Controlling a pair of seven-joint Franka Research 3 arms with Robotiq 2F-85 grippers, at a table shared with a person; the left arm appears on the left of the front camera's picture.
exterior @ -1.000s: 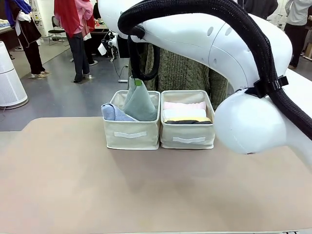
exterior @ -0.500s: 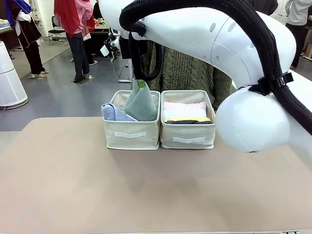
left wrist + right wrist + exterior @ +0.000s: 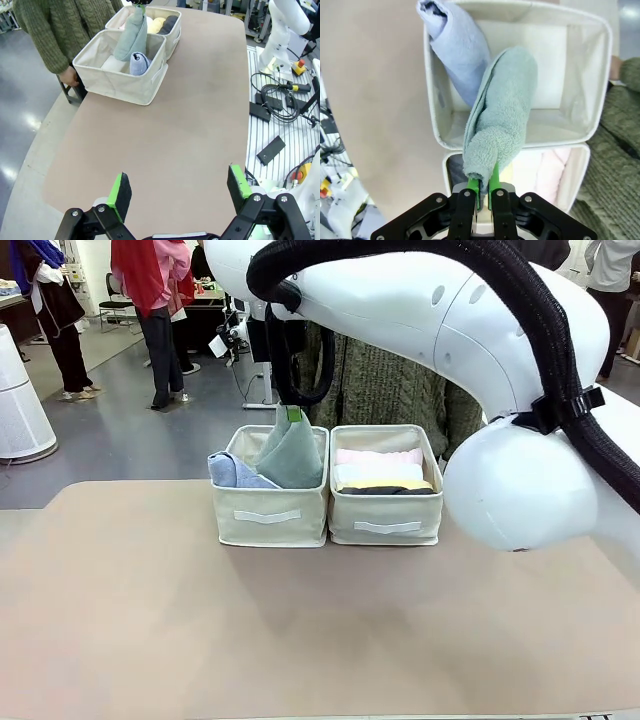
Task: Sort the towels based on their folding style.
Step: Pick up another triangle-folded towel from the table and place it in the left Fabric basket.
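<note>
Right gripper (image 3: 483, 194) jaws pinching the narrow end of the grey-green towel (image 3: 501, 120) above the left bin (image 3: 268, 515), left gripper (image 3: 177, 188) jaws spread over the bare table (image 3: 165, 135), light blue towel (image 3: 455, 47) lying in that bin, folded towels (image 3: 382, 471) stacked in the right bin (image 3: 386, 518).

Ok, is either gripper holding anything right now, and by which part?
The right gripper pinches the grey-green towel by its narrow tip, the wide end hanging into the left bin. The left gripper is open and holds nothing.

Looks like we're in a robotics lab. Cables (image 3: 280, 102) and black boxes (image 3: 270, 150) litter the aluminium frame beside our table (image 3: 190, 125), and another white arm (image 3: 285, 30) stands nearby.
</note>
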